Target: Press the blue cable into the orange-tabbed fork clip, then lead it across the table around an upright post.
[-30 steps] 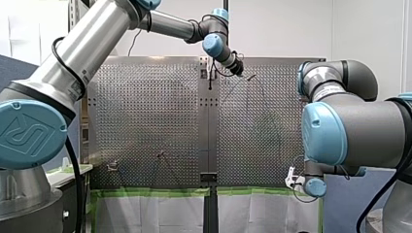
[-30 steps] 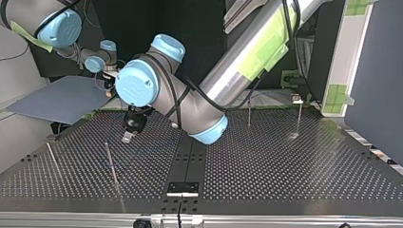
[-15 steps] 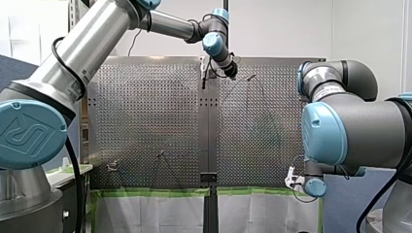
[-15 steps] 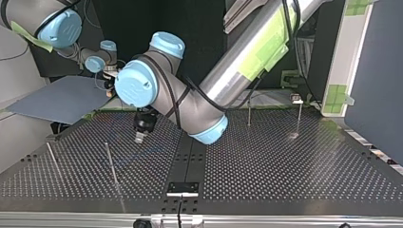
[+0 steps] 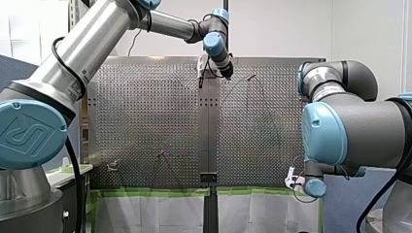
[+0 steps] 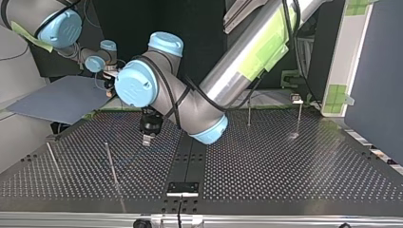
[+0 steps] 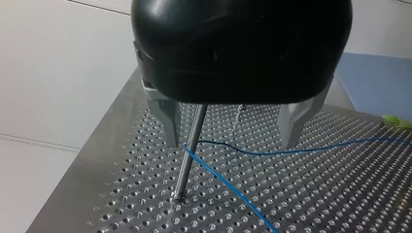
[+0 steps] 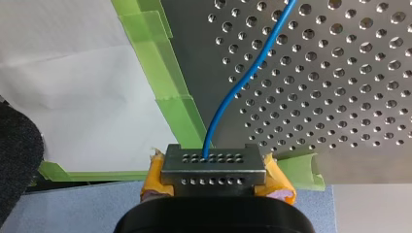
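In the left wrist view my left gripper (image 7: pixel 231 143) hangs open over the perforated table, its metal fingers (image 7: pixel 166 121) wide apart. A thin upright post (image 7: pixel 187 160) stands close to one finger. The blue cable (image 7: pixel 228 187) lies on the plate, bends at that post and runs off past the other finger. My right gripper (image 8: pixel 214 187) sits at the table's taped edge, its yellow pads (image 8: pixel 154 180) shut on a small perforated metal block (image 8: pixel 214 165) at the cable's (image 8: pixel 243 80) end. In the top view my left gripper (image 6: pixel 148 138) hovers low, left of the middle seam. I cannot make out the orange-tabbed clip.
Several thin posts stand on the plate in the top view: two at the left (image 6: pixel 111 164) (image 6: pixel 51 159) and two at the far right (image 6: pixel 248 114) (image 6: pixel 299 116). A dark centre strip (image 6: pixel 190 156) splits the table. Green tape (image 8: pixel 170 87) lines the edge by my right gripper.
My left gripper has swung toward the middle seam, rightward and nearer in the top view, leftward in the front view. My right arm has stayed put.
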You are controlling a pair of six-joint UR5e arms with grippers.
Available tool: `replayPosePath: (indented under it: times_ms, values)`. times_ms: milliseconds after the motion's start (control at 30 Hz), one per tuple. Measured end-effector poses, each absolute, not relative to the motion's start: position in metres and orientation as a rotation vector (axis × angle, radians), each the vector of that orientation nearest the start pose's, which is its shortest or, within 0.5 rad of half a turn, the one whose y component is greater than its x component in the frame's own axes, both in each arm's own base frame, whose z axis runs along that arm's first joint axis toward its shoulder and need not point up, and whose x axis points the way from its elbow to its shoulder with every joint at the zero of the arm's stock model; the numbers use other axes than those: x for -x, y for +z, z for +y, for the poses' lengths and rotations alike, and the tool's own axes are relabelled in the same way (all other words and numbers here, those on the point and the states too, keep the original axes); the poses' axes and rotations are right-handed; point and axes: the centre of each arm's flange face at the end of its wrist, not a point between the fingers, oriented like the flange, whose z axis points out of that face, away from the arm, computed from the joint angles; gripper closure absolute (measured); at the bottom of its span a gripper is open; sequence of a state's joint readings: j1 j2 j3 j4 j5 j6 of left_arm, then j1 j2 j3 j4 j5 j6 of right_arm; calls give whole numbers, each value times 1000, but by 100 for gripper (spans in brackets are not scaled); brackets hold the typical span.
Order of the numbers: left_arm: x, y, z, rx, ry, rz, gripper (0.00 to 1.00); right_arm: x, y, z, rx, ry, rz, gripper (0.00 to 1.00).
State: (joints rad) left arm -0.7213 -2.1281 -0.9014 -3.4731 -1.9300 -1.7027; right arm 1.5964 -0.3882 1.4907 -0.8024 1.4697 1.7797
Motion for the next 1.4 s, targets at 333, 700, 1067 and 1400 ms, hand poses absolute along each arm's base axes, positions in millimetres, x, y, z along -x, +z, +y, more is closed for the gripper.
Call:
replayPosePath:
  times_ms: [333, 700, 1067, 1400]
  values:
    - [-449, 450, -525, -266, -293, 1765, 0, -159, -152, -632, -1400, 1278, -1564, 100]
    - [-449, 450, -525, -266, -292, 1765, 0, -159, -153, -631, -1402, 1278, -1565, 100]
    - [-446, 465, -507, -219, -304, 1742, 0, -159, -153, -631, -1403, 1277, -1566, 100]
    - [-454, 489, -472, -130, -432, 1678, 0, -161, -153, -631, -1406, 1280, -1561, 100]
